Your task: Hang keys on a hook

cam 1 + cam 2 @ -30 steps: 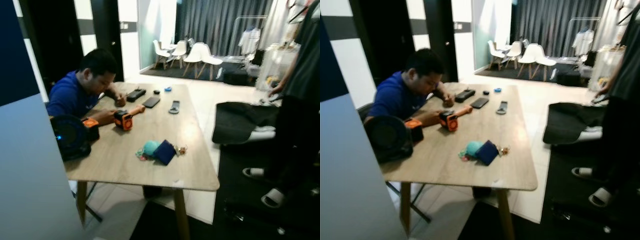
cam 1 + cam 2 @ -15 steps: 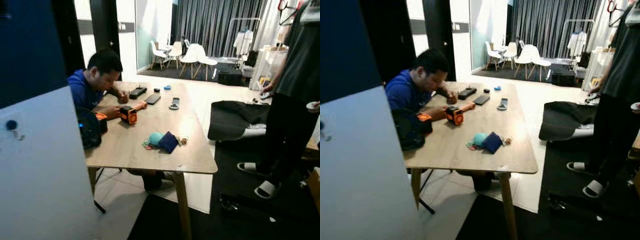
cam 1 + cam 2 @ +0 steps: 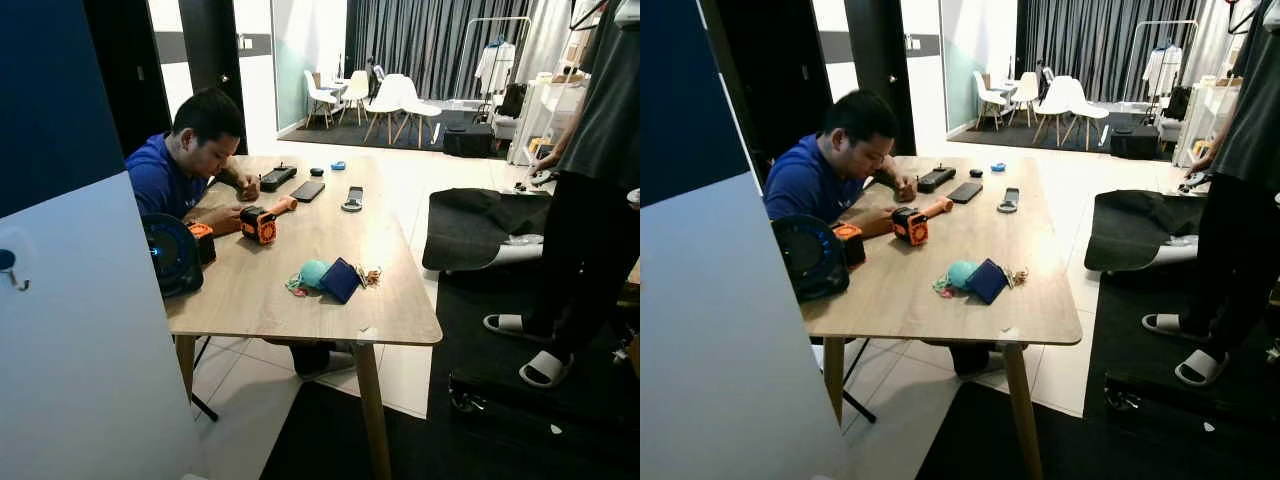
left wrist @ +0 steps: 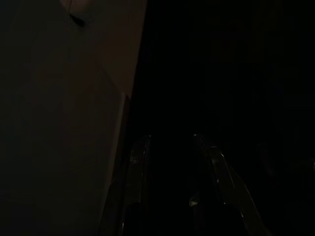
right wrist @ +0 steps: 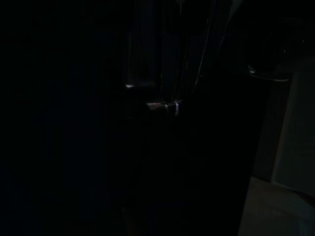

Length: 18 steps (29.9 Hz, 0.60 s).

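Left eye view looks over a wooden table, and the keys lie on it toward the near right, touching a dark blue pouch with a teal ball just left of that. On the white panel at the near left sits a small hook (nothing on it). A person in a blue shirt sits at the far left side, hands on the table beside an orange and black tool. Another person stands at the right in sandals. Left gripper hangs in deep shade, fingers apart; whether the right gripper's fingers are apart or together, I cannot tell.
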### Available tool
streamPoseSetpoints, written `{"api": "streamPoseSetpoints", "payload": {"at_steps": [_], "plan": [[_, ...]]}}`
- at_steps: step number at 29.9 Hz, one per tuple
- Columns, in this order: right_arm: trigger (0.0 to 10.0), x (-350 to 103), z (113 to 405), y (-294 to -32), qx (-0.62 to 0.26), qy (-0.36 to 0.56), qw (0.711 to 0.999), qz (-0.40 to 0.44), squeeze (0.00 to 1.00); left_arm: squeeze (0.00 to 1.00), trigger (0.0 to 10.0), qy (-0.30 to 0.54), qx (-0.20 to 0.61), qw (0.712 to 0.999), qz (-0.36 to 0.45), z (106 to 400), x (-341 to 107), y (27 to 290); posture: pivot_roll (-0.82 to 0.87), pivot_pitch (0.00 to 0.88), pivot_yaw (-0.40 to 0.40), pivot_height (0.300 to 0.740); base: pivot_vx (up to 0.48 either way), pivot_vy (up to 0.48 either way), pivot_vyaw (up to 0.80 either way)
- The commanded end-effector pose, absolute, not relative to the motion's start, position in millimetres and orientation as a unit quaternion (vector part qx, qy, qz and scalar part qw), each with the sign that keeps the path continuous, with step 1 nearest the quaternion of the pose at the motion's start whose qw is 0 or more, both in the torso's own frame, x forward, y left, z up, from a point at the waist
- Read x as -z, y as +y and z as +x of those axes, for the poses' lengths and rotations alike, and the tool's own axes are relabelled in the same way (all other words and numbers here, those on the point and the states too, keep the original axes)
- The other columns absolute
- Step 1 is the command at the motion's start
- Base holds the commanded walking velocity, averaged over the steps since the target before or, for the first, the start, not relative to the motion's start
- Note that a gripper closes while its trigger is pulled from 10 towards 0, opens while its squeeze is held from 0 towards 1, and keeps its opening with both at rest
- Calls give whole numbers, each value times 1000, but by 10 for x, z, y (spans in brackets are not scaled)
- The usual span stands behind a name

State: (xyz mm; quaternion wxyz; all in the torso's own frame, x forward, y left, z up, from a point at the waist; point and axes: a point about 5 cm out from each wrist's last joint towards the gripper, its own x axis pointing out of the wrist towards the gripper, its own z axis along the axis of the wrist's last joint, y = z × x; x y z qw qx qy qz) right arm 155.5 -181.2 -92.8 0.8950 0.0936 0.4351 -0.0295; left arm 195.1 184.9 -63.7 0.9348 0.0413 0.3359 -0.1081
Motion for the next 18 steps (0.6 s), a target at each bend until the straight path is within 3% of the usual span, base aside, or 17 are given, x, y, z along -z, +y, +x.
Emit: {"api": "streamPoseSetpoints", "payload": {"at_steps": [1, 18], "plan": [[10000, 941, 1524, -1807, 29, 440, 893, 91, 0, 0, 10000, 333, 114, 935, 42, 1943, 637, 1836, 75, 14, 24, 740, 0, 0, 0], [10000, 941, 1524, -1806, 28, 440, 893, 89, 0, 0, 10000, 339, 126, 931, 42, 1926, 648, 1824, 73, 14, 25, 740, 0, -322, 0]]}}
